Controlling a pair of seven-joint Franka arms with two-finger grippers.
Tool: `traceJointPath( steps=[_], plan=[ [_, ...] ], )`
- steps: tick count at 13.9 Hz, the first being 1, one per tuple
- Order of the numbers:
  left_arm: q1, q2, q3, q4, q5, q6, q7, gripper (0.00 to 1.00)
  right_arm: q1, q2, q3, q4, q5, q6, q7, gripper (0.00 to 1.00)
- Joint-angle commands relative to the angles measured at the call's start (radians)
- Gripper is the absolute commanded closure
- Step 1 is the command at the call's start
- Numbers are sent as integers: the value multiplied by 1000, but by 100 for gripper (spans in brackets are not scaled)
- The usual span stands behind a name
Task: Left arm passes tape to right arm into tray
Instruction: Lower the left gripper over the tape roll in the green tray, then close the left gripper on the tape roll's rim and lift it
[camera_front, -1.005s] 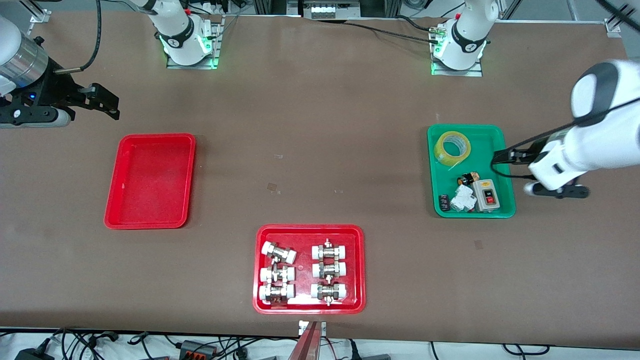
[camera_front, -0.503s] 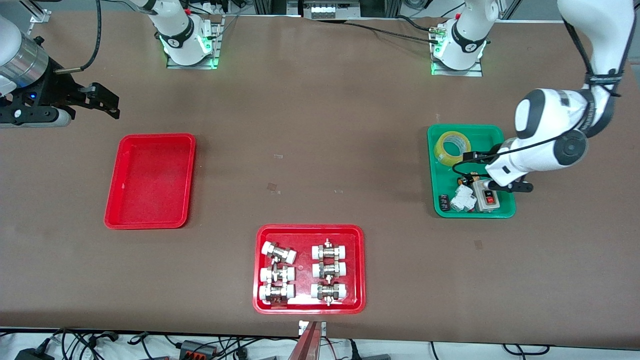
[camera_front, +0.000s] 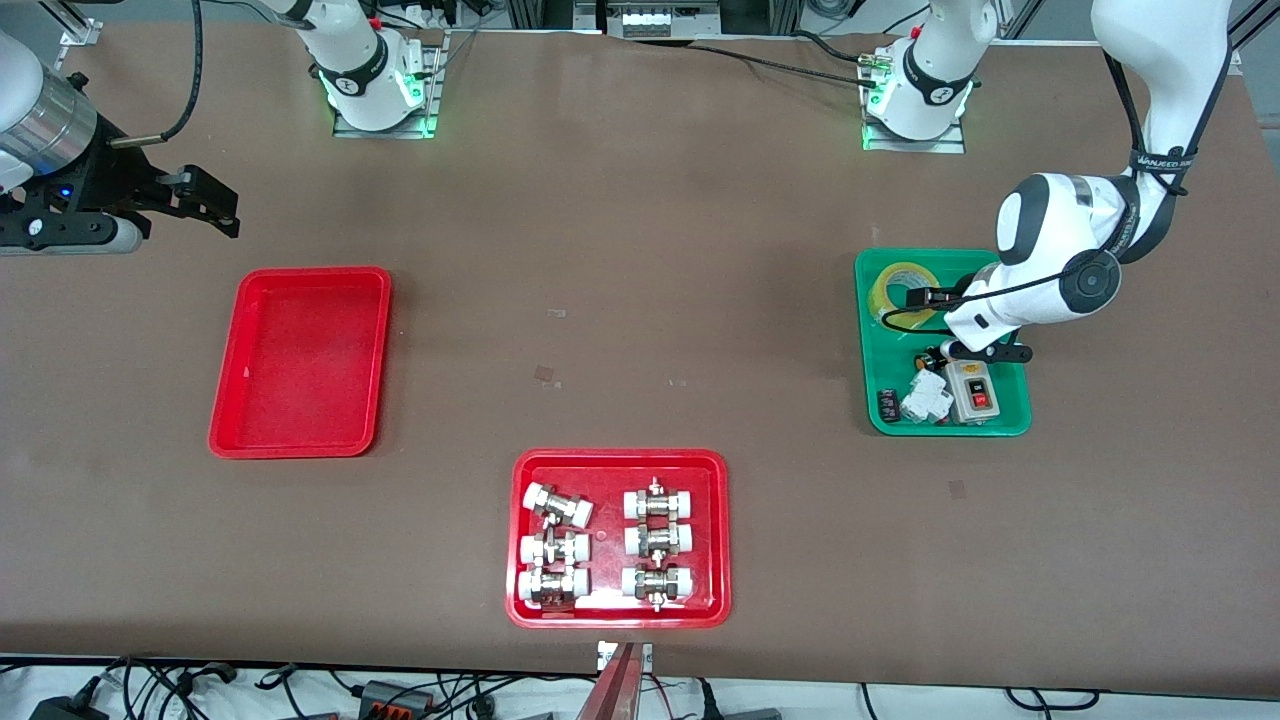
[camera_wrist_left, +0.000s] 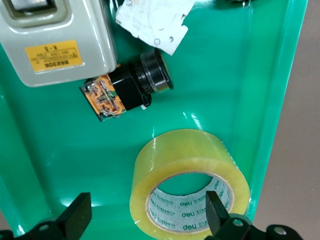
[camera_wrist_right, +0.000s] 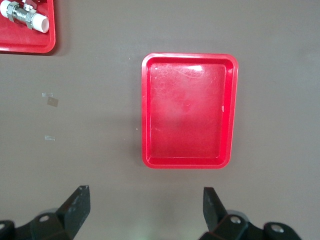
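**Left end effector over the green tray, tape not gripped**

I see the left arm's black end effector (camera_wrist_left: 147, 220) hanging over the green plastic tray (camera_front: 1010, 420) at the left arm's end of the brown table (camera_front: 640, 300). Fingers are spread wide, holding nothing. The wide roll of yellowish translucent packing tape (camera_wrist_left: 189, 182) sits in that tray on its side, core visible, one finger (camera_wrist_left: 216, 211) in front of the core opening; can't tell if it touches.

Same tray also holds a grey switch box (camera_wrist_left: 55, 37), a small black component with an orange board (camera_wrist_left: 122, 92) and a white part (camera_wrist_left: 155, 22).

The right arm's black end effector (camera_wrist_right: 145, 207) waits, fingers wide apart and empty, above bare table beside the plain red rectangular plastic tray (camera_wrist_right: 187, 110), which holds nothing.
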Motion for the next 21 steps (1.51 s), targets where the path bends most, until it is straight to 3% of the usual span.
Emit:
traceJointPath(
  steps=[1, 4, 7, 11, 19, 21],
  plan=[
    [10, -32, -3, -74, 8, 82, 13, 0, -3, 7, 1, 21, -1, -19, 13, 0],
    [10, -26, -3, -82, 10, 103, 13, 7, -3, 8, 1, 21, -1, -19, 13, 0],
    [10, -26, -3, -88, 10, 103, 13, 30, -3, 8, 1, 21, -1, -19, 13, 0],
    [10, -26, -3, -90, 10, 103, 13, 43, -3, 7, 1, 21, -1, -19, 12, 0],
    [49, -36, -4, -100, 10, 97, 168, 95, -3, 7, 1, 21, -1, -19, 12, 0],
    [52, -44, -4, -99, 10, 80, 173, 99, -3, 6, 1, 21, -1, -19, 12, 0]
  ],
)
